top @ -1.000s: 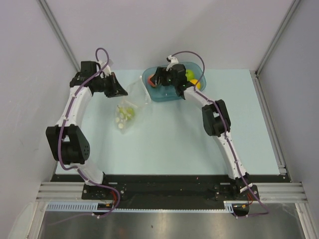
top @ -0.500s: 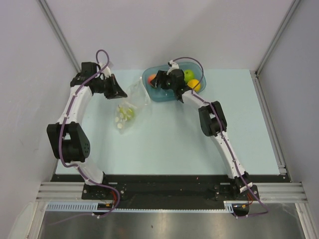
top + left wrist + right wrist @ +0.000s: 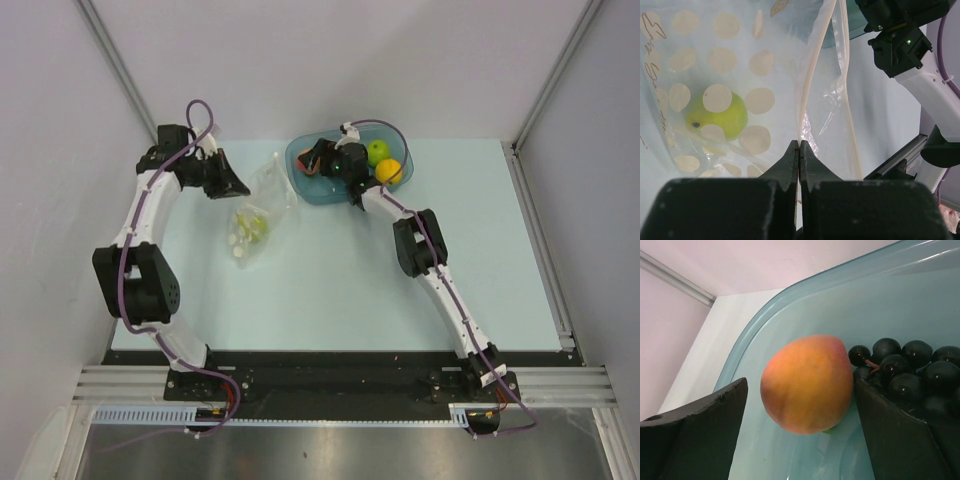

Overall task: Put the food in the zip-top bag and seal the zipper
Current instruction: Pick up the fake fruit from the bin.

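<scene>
While the left gripper [image 3: 799, 150] pinches the zipper [image 3: 812, 75], the right gripper [image 3: 801, 390] stands wide inside the tub [image 3: 840, 295].

Entry, left gripper: fingers [image 3: 787, 165] pressed together, tips meeting on the pale strip. From above it sits at the far left of the table [image 3: 350, 290].

Entry, bag [image 3: 268, 195]: clear, crinkly, printed with cream dots. It lies on the table between the left gripper and the tub, mouth end toward that gripper. That end is perhaps lifted a little, though the overhead view is too small to be sure.

Entry, zipper: thin cream strip running down to the left fingertips. The mouth's other strip stands apart from it, so the mouth gapes there.

Entry, pear [image 3: 717, 116]: green, inside the bag, toward its near, closed end.

Entry, tub: teal, translucent, at the middle of the table's far edge.

Entry, peach [image 3: 807, 365]: red-orange, on the tub floor between the right gripper's spread fingers [image 3: 705, 435]. Whether either finger touches it cannot be told.

Entry, grapes [image 3: 905, 372]: dark bunch, right against the peach, partly behind one finger.

Entry, apple [image 3: 377, 151] and orange [image 3: 389, 172]: side by side in the tub's right part, clear of the right gripper.
</scene>
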You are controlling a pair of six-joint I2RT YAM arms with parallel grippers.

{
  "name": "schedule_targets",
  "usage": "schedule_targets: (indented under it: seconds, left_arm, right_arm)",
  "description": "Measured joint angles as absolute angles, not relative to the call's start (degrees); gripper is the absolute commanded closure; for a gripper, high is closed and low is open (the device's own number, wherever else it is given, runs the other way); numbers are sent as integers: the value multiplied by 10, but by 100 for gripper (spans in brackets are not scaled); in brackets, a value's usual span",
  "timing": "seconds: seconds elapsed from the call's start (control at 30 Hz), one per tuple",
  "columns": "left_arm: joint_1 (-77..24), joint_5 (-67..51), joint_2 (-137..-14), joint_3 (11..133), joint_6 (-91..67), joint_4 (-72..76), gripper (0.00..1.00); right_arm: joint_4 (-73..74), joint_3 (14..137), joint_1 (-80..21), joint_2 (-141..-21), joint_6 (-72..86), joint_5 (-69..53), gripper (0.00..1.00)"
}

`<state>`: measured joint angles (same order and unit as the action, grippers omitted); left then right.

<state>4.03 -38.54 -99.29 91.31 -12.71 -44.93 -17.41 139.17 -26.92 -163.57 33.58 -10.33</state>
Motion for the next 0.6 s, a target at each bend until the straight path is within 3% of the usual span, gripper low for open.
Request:
schedule_targets:
  seconds: [0.6]
  left_arm:
    - [43,-382,-1020,949,-119,-470,100]
  right_arm:
    - [-146,1429,-276,-1653,355,-90,17]
